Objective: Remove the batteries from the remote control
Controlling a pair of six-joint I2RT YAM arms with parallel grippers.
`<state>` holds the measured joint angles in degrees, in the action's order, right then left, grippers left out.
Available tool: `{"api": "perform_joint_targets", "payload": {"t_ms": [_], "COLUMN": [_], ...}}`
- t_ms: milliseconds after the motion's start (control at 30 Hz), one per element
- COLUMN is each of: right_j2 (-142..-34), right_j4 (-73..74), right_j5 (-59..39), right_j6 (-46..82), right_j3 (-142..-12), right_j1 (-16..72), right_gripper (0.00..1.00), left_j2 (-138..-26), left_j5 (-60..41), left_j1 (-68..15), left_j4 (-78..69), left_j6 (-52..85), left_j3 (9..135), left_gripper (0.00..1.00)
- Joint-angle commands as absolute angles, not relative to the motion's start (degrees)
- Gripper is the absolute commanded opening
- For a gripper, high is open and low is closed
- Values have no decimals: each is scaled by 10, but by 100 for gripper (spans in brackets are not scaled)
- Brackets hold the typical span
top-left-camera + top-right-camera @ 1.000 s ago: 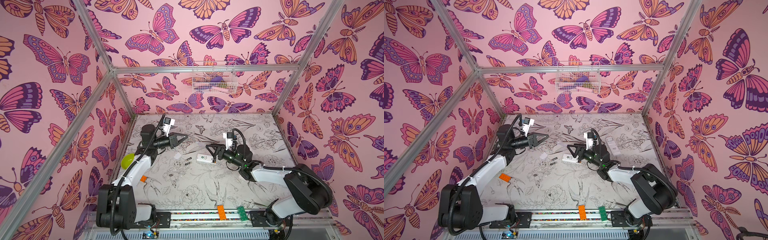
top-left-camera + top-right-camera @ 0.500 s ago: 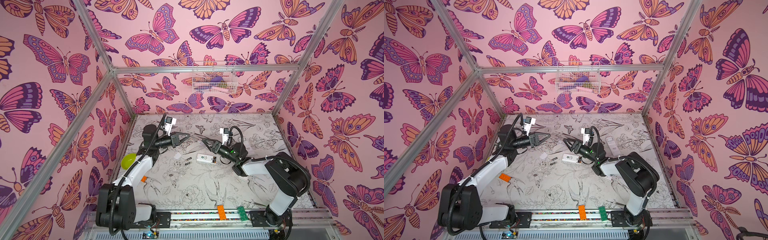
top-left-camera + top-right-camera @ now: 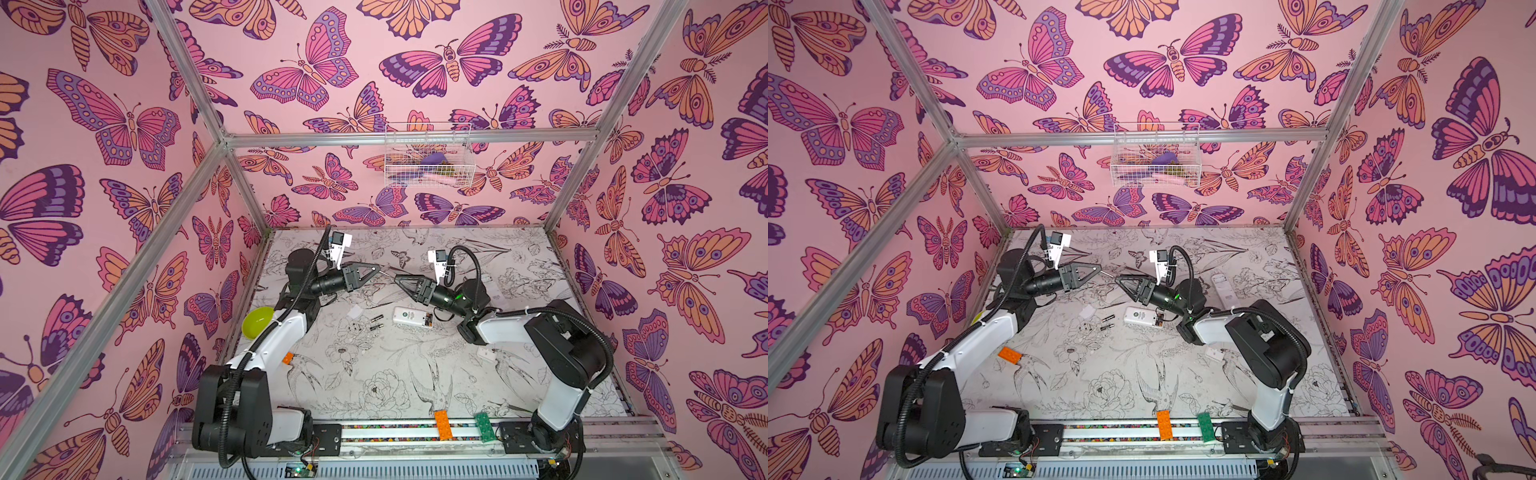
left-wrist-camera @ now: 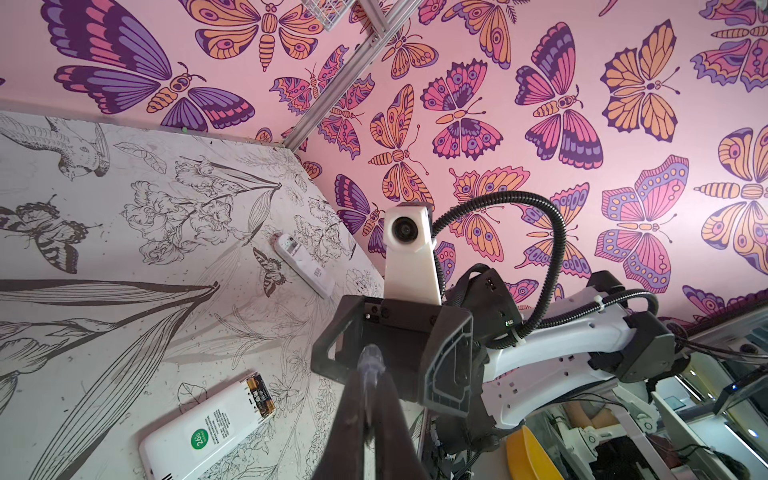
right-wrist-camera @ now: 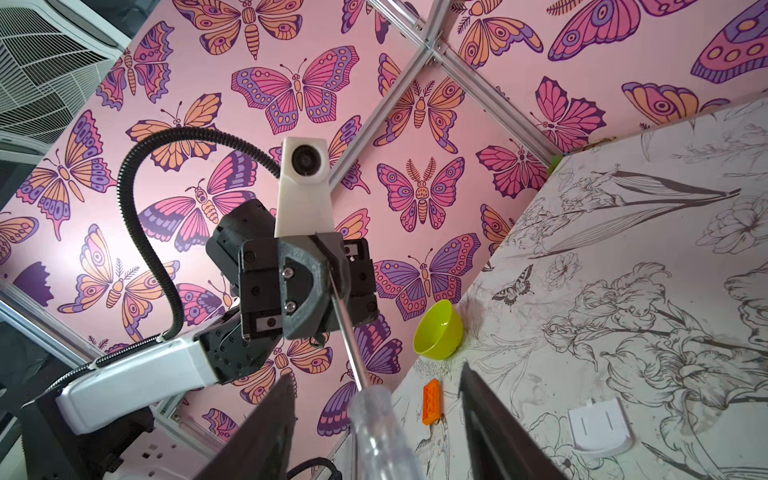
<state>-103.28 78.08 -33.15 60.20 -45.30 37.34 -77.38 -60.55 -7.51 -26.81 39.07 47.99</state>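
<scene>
Clear-handled screwdriver [image 5: 376,419] hangs mid-air: left gripper [image 3: 376,269] clamps its shaft, right gripper [image 3: 398,279] straddles the handle, jaws apart. We should close squarely before left lets go.

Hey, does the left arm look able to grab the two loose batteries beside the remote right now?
Probably not yet: the left gripper has its jaws shut on the screwdriver, though nothing covers the batteries.
</scene>
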Motion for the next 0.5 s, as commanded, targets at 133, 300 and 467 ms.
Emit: {"api": "perform_joint_targets", "payload": {"t_ms": [133,300,467], "right_j2": [-1025,-1024,-1031], "right_j4": [818,818,818], "right_j5": [-343,-334,-334], "right_j6": [619,626,631], "right_j3": [-452,-467,-475], "right_j1": [378,379,383], "right_gripper": [60,56,49], "left_j2": [-781,-776,-772], "left_j5": [-598,-595,-588], "left_j1": [-67,-69,-69], "left_j4": [-310,-310,-310], "left_j6": [425,422,420], "left_j3": [471,461,454], "left_gripper": [0,0,0]}}
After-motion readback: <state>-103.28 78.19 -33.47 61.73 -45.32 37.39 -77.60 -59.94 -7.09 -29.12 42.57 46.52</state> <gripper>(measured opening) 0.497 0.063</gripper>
